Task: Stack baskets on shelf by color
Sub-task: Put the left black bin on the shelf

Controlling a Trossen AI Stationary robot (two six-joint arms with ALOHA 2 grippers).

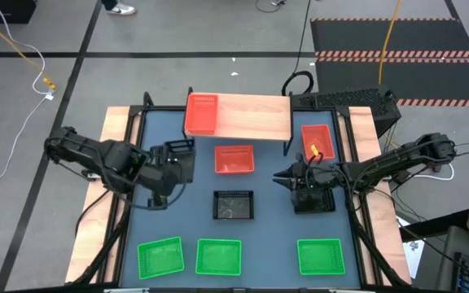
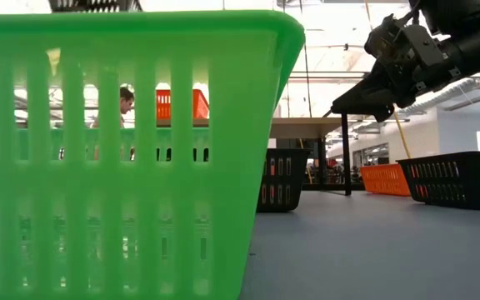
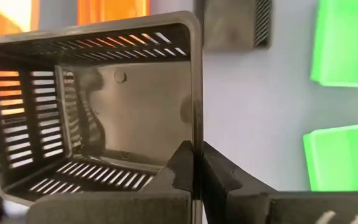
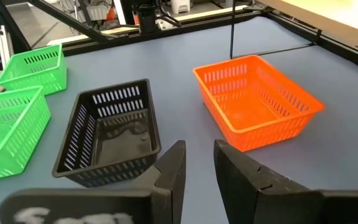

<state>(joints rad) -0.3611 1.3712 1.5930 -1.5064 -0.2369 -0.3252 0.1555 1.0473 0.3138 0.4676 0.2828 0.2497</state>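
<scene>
My left gripper (image 3: pixel 196 152) hangs over the table's left part, shut on a black basket (image 3: pixel 104 112), which also shows as the black basket (image 1: pixel 177 159) in the high view. One red basket (image 1: pixel 201 114) sits on the left end of the shelf (image 1: pixel 251 115). On the table lie a second red basket (image 1: pixel 234 159), a third red basket (image 1: pixel 317 142), a black basket (image 1: pixel 234 204), another black basket (image 1: pixel 316 201) under the right arm, and three green baskets (image 1: pixel 219 256) along the near edge. My right gripper (image 4: pixel 197 155) stands open at mid-right, with nothing between its fingers. My left gripper pinches one side wall of the black basket at its rim (image 3: pixel 196 134), one finger inside the basket and one outside. The fingers come from above, slanting down. The basket is lifted clear of the table and tipped, its open top turned toward the wrist.
A thin black shelf leg (image 4: pixel 232 31) stands just beyond the middle red basket (image 4: pixel 257 99). One green basket (image 2: pixel 123 150) fills the low view's left half. A person (image 2: pixel 126 100) shows beyond the table. Bare blue table (image 1: pixel 275 220) lies between the middle black basket and the right arm.
</scene>
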